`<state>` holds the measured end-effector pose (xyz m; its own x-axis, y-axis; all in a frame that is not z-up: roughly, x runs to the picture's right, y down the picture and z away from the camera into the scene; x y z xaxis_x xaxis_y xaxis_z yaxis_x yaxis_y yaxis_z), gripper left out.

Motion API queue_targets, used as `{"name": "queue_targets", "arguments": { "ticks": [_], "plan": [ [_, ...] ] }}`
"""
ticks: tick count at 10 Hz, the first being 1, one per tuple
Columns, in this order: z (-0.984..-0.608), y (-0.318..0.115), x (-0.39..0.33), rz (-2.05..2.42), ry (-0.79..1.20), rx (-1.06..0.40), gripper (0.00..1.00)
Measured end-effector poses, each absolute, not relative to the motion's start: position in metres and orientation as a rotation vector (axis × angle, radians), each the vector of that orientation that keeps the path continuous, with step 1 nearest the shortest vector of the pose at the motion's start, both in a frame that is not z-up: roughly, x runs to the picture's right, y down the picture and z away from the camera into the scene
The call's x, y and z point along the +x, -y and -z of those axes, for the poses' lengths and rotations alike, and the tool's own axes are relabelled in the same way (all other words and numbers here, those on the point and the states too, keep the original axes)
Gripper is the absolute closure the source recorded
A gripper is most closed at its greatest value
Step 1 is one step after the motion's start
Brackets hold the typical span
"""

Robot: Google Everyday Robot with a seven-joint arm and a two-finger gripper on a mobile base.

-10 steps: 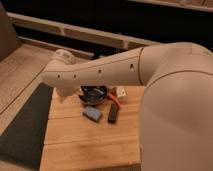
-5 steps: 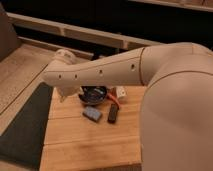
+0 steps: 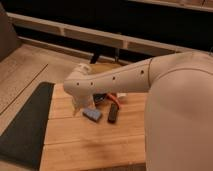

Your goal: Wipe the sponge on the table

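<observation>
One view: camera view, looking down over my arm [image 3: 125, 77] onto the table [image 3: 95, 147].
arm: white, it comes in from the right edge and crosses the far part of the wooden top toward the left. Its bulk covers much of the right side of what I see.
gripper [image 3: 76, 106]: hangs below the arm's far end, over the left part of the planks. I see only a pale bit of it poking down under the wrist.
fingers: spread, pinching nothing that I can make out.
sponge [image 3: 92, 114]: lies flat on the wood just right of the fingers and a little nearer to me, not between them. I cannot tell whether it touches them.
black bar [image 3: 113, 113]: flat on the wood, right of the sponge and farther from the fingers, near the sponge but apart from it.
dark object [image 3: 102, 98]: right of the fingers and beyond the sponge, half hidden under the arm. I cannot tell what it is.
red thing [image 3: 120, 95]: small, beyond the black bar, well right of the fingers, partly hidden by the arm.
mat [image 3: 25, 125]: dark grey, left of the fingers, lying along the table's left edge.
</observation>
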<state>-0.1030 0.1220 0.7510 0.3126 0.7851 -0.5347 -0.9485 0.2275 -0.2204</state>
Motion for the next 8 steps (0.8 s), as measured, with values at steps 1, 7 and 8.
{"name": "queue_targets", "arguments": {
  "ticks": [1, 7, 8],
  "plan": [
    [-0.757, -0.129, -0.097, -1.22, -0.364, -0.581, 0.35],
    [-0.767, -0.138, -0.086, -1.197, -0.41, -0.59, 0.35],
    [-0.775, -0.141, -0.079, -1.201, -0.417, -0.587, 0.35]
  ]
}}
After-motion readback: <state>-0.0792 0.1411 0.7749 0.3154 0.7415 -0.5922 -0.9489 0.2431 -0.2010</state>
